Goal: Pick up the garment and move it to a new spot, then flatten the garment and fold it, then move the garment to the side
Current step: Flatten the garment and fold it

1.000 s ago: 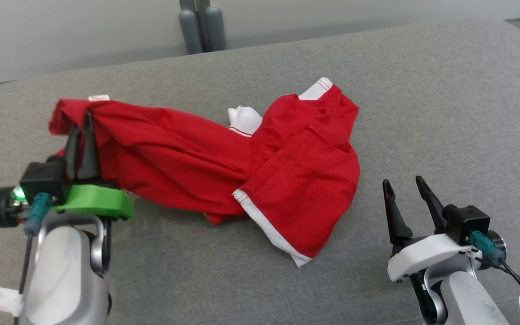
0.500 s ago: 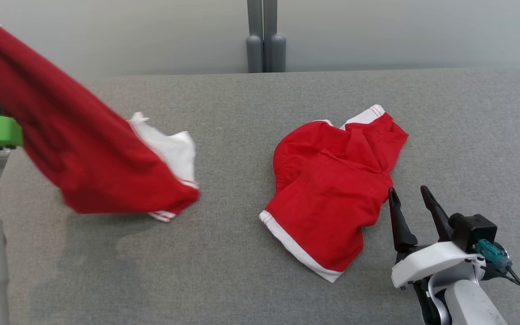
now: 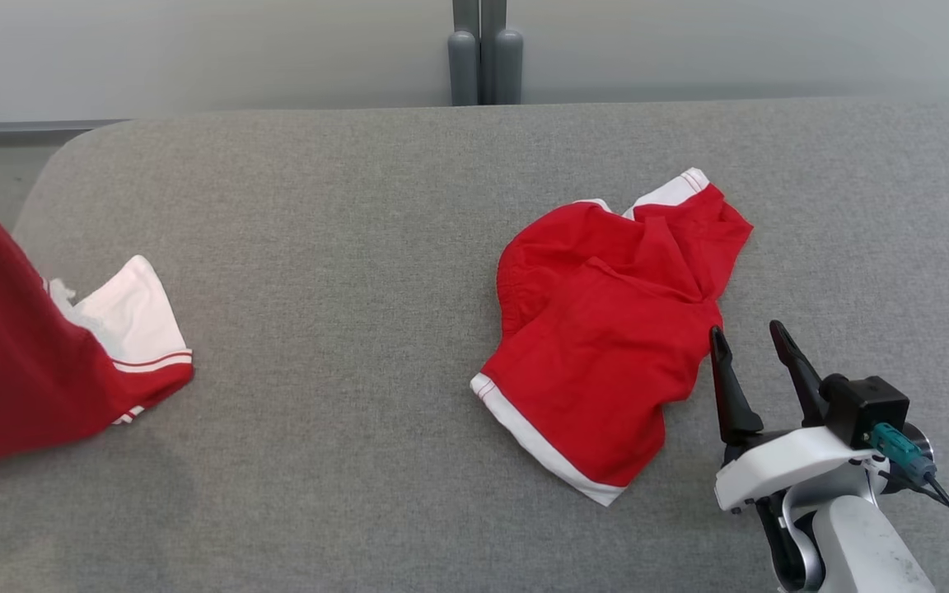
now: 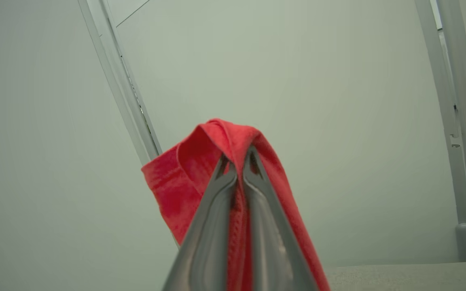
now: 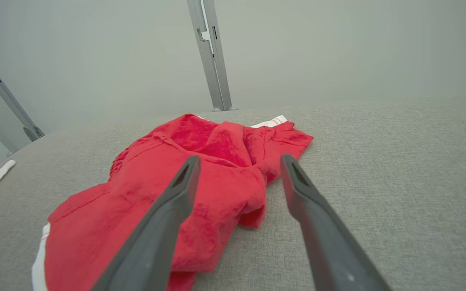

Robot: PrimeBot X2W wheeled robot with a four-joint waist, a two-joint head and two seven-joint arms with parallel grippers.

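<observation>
Nearest the robot, at the lower right of the head view, the right gripper (image 3: 745, 328) is held with its two dark fingers spread apart and nothing between them, pointing away over the grey padded surface (image 3: 318, 247). Just beyond its tips and to their left, a pair of red shorts (image 3: 598, 346) lies crumpled on that surface. One fingertip is seen against the right edge of the shorts, but whether cloth is touched cannot be told. In the right wrist view the shorts are spread under and ahead of the finger on that view's left, while bare grey fabric is seen under the other. A white band (image 3: 544, 449) is carried along the near hem of the shorts.

At the left edge of the head view the red garment (image 3: 5, 362) is hung in the air, well apart from the shorts and from the right gripper. Its white cuff (image 3: 133, 317), striped in red, is lowest; whether it rests on the surface cannot be told. In the left wrist view the left gripper (image 4: 239, 155) is closed on a fold of this garment, with red cloth pinched between the fingertips and draped over them.

Farthest off, behind the rounded rear edge of the surface, two grey posts (image 3: 483, 58) are set against a pale wall (image 3: 194, 49).
</observation>
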